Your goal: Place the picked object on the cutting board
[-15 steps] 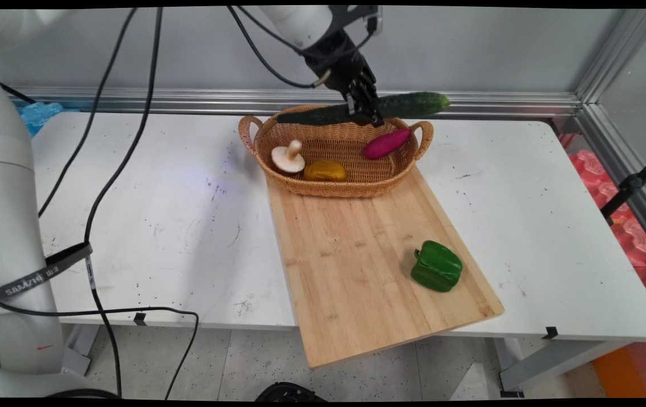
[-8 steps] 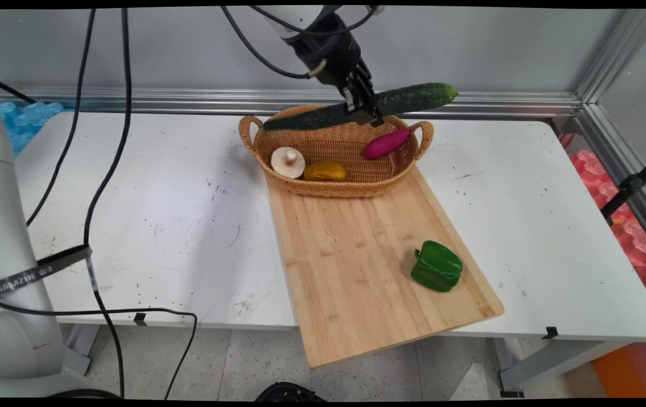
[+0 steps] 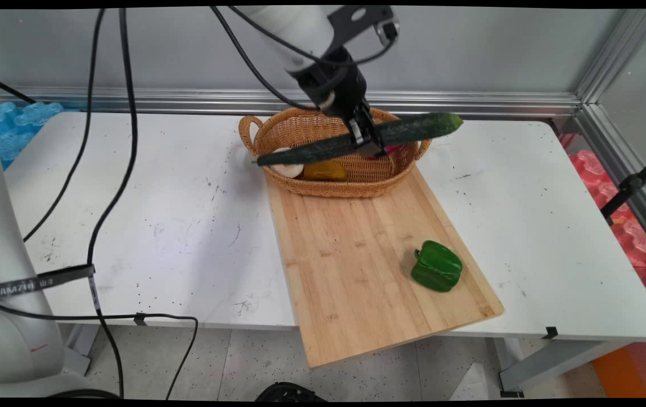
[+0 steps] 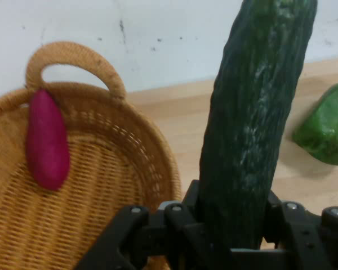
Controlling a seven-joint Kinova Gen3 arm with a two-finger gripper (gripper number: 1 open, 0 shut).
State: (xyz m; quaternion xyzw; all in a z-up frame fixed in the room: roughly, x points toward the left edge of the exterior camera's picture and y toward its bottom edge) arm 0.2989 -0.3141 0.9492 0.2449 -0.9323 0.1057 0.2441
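Cucumber, long, dark green and bumpy-skinned point(image 3: 357, 140), sits clamped crosswise between the two fingers of the black two-finger gripper point(image 3: 369, 148), which grips it near the middle of its length. In the main view the cucumber hangs in the air above the oval woven wicker basket point(image 3: 351, 183), tilted so that its right end rises toward the basket's right handle and its left end dips past the basket's left rim. In the hand view the same cucumber point(image 4: 253, 124) rises straight up from between the gripper's linkage point(image 4: 231, 230), its skin rough with pale flecks.

The basket has two looped handles and a tight straw-coloured weave, and it stands on the far end of a pale rectangular wooden cutting board point(image 3: 357, 254) with visible grain. Inside the basket lie a smooth magenta, tapered sweet potato point(image 4: 46, 140) against the wall near one handle, a yellowish-brown rounded potato point(image 3: 326, 170), and a white mushroom point(image 3: 288, 168), which the cucumber partly hides in the main view.

A glossy, lobed green bell pepper point(image 3: 436, 266) lies on its side on the near right part of the board, well apart from the gripper. The board rests on the white table point(image 3: 159, 215), whose top is scuffed and speckled with dark marks.
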